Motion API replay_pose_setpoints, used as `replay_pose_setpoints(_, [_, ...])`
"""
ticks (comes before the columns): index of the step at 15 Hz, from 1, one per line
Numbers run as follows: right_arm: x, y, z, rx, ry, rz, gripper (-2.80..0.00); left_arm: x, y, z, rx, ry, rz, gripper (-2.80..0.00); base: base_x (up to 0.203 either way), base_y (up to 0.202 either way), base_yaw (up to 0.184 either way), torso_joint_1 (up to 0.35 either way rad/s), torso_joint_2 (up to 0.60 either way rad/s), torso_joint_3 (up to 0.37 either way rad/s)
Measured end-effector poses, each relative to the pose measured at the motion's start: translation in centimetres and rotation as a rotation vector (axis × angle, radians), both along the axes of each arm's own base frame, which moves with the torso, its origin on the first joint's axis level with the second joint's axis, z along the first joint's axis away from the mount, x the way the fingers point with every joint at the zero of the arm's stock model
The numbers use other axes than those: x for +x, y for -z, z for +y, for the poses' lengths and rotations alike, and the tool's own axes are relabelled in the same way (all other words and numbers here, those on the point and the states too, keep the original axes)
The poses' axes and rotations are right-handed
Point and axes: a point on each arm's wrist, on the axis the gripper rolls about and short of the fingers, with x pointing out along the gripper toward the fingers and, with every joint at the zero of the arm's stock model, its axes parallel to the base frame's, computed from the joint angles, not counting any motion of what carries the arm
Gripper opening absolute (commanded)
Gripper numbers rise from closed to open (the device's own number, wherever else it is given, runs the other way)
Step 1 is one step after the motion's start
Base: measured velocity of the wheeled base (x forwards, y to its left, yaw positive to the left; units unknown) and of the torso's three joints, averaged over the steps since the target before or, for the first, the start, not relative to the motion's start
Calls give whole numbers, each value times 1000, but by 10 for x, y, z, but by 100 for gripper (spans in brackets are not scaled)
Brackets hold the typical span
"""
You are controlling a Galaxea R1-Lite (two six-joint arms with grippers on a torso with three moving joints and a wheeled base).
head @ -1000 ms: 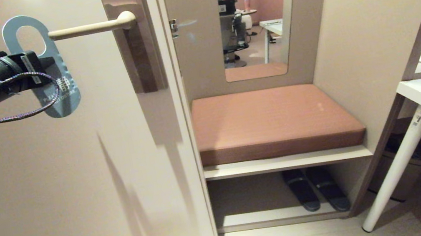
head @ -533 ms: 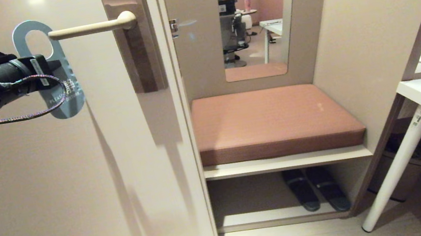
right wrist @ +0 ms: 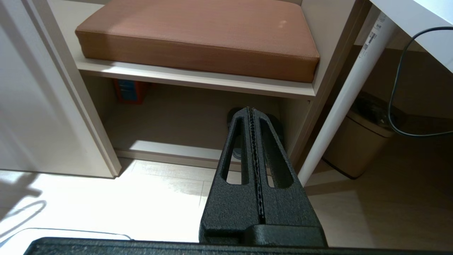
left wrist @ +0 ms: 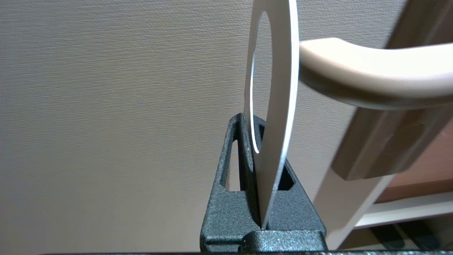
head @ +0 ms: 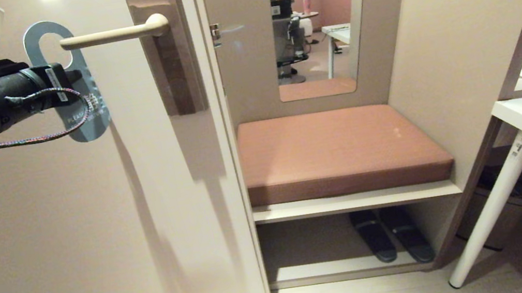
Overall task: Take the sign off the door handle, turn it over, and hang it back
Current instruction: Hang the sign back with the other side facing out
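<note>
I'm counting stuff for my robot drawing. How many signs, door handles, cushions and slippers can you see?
Signs: 1, the sign, pinched in the left gripper
Door handles: 1, the door handle
Cushions: 1, the cushion on the bench
Slippers: 2, one slipper and the other slipper under the bench
Total: 5
</note>
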Motion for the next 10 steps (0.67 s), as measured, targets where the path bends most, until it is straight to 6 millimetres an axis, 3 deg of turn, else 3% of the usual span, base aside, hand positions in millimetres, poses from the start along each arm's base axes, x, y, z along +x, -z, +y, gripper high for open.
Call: replay_pose_setpoints(10, [0, 0, 0, 0, 0, 0, -280, 2, 3, -22, 2, 69, 8, -280, 0, 0, 0, 0, 0, 0])
